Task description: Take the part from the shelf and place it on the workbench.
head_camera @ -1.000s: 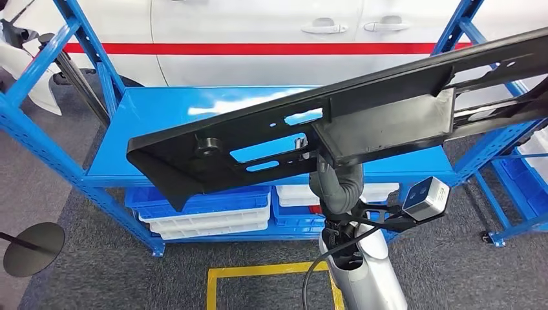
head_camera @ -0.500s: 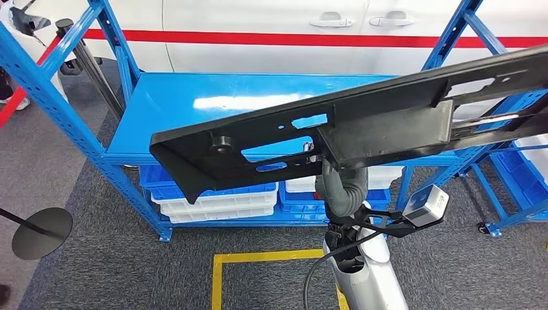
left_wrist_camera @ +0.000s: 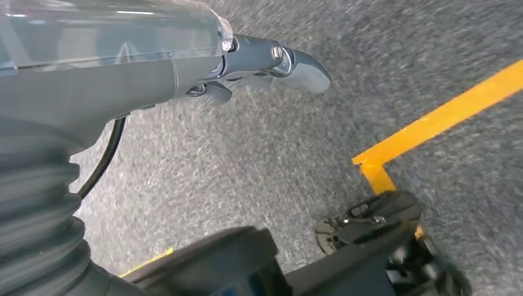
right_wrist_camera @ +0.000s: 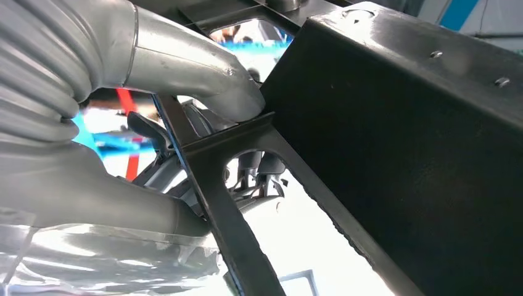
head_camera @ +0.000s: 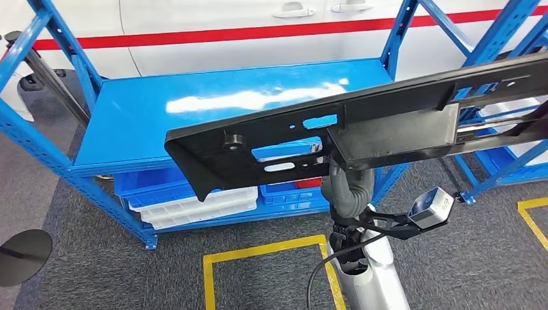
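No words, numbers, labels or brand marks can be read in any of the views. The surfaces carry only plain colour: nothing is printed on them that can be made out as writing.

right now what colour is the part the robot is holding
Black, best seen in the head view: the part is a long black panel with cut-outs, held by the right hand.

You see the black part run off the right edge of the head view, its far end cut off. It hides the right hand gripping it from below. In the left wrist view the left hand is sharp and the floor a little blurred.
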Controlling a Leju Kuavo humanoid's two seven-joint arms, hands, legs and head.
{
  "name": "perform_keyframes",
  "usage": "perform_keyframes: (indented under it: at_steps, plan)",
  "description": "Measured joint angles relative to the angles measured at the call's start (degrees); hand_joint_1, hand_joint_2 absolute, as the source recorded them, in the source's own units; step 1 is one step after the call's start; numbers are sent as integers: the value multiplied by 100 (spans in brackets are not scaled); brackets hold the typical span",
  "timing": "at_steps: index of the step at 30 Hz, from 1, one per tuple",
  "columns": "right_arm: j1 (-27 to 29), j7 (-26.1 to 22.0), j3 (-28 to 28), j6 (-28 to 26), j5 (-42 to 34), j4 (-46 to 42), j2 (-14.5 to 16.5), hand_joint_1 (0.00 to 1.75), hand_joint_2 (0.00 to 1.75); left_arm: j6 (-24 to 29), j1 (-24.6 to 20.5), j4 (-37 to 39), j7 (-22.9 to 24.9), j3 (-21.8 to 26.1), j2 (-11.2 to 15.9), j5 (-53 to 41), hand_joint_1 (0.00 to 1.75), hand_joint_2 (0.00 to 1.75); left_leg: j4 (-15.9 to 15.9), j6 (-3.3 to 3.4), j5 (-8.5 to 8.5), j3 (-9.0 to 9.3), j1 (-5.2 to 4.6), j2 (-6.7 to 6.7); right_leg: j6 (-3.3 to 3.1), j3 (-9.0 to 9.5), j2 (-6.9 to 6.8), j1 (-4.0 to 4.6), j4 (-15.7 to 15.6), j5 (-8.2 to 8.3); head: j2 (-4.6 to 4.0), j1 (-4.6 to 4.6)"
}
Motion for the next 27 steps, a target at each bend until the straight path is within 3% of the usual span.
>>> perform_keyframes:
  at_steps: [2, 3, 4, 5, 6, 7, 9, 11, 13, 15, 17, 19, 20, 21, 22, 24, 26, 27]
  plan:
    - [23, -17, -20, -13, 10, -1, 9, 175, 175, -8, 10, -1, 2, -12, 1, -17, 0, 175, 633, -47, -357, -276, 26, -257, -31, -16, 119, -28, -24, 37, 0, -1]
    - [47, -25, -39, -28, 19, -1, 13, 175, 175, -19, 9, -1, 8, -19, 1, -26, 0, 175, 1021, -68, -521, -444, 37, -308, -37, -29, 179, -29, -18, 44, 0, -1]
    - [79, -34, -62, -47, 33, -1, 14, 175, 175, -31, 5, -2, 16, -26, 1, -42, 0, 175, 1302, -88, -600, -562, 44, -330, -36, -37, 249, -31, -9, 48, 0, -1]
    - [112, -40, -88, -68, 49, -2, 13, 175, 175, -44, -2, -2, 27, -33, 1, -62, 0, 175, 1389, -103, -566, -589, 54, -340, -32, -42, 326, -34, 4, 51, 0, -1]
    - [142, -44, -112, -88, 66, -11, 14, 175, 175, -57, -11, -2, 40, -38, 1, -83, 0, 175, 1243, -112, -422, -508, 67, -354, -24, -43, 408, -39, 23, 50, 0, -1]
    - [168, -48, -132, -99, 81, -29, 14, 175, 175, -71, -10, -2, 54, -43, 1, -105, 0, 175, 904, -117, -207, -343, 88, -404, -8, -47, 495, -46, 49, 43, 0, -1]
    - [205, -56, -179, -110, 96, -82, 16, 175, 175, -103, 5, 0, 80, -46, 1, -130, 0, 175, 204, -112, 60, -23, 133, -666, 48, -97, 657, -54, 127, 29, 0, -1]
    - [241, -63, -227, -111, 103, -140, 25, 175, 175, -126, 4, 2, 102, -57, 0, -143, 0, 175, -63, -85, 77, 76, 146, -838, 131, -191, 786, -63, 182, 51, 0, -1]
    - [292, -64, -272, -113, 109, -197, 31, 175, 175, -136, -21, 2, 111, -71, -7, -150, 0, 175, -98, -23, 103, 74, 139, -736, 213, -252, 886, -85, 181, 90, 0, -1]
    - [323, -66, -318, -114, 116, -247, 31, 175, 175, -144, -33, 2, 119, -78, -14, -152, 0, 175, -150, 59, 147, 87, 146, -594, 276, -339, 705, -80, 329, -7, 0, 1]
    - [334, -67, -349, -116, 123, -274, 31, 175, 175, -152, -22, 2, 126, -80, -14, -149, 0, 175, -179, 110, 166, 86, 139, -443, 326, -615, 373, -74, 909, -323, 0, 2]
    - [359, -67, -368, -127, 128, -279, 30, 175, 175, -162, -7, 2, 127, -79, -9, -139, 0, 175, -178, 121, 165, 72, 125, -282, 361, -955, 241, -93, 1618, -603, 0, 2]
    - [373, -68, -377, -133, 130, -280, 30, 175, 175, -168, -5, 2, 128, -79, -7, -136, 0, 175, -178, 120, 163, 70, 122, -201, 367, -1014, 220, -99, 1751, -607, 0, 2]
    - [383, -71, -384, -139, 131, -283, 30, 175, 175, -177, -4, 2, 128, -78, -6, -133, 0, 175, -177, 116, 158, 72, 120, -124, 363, -958, 198, -100, 1663, -512, 0, 2]
    - [388, -75, -388, -142, 133, -291, 30, 175, 175, -184, -4, 2, 127, -78, -7, -132, 0, 175, -177, 108, 152, 80, 118, -52, 346, -785, 155, -94, 1354, -338, 0, 2]
    - [385, -89, -392, -143, 142, -331, 30, 175, 175, -192, -5, 2, 125, -78, -9, -130, 0, 175, -178, 77, 132, 104, 101, 66, 271, -342, -62, -43, 548, -43, 0, 2]
    - [385, -103, -405, -141, 148, -385, 31, 175, 175, -196, -6, 2, 124, -78, -9, -130, 0, 175, -180, 24, 109, 122, 80, 162, 181, -147, -197, 21, 154, 28, 0, 2]
    - [390, -108, -420, -141, 148, -406, 31, 175, 175, -197, -7, 2, 123, -78, -10, -130, 0, 175, -189, -6, 102, 134, 72, 212, 145, -154, -172, 45, 134, 16, 0, 2]
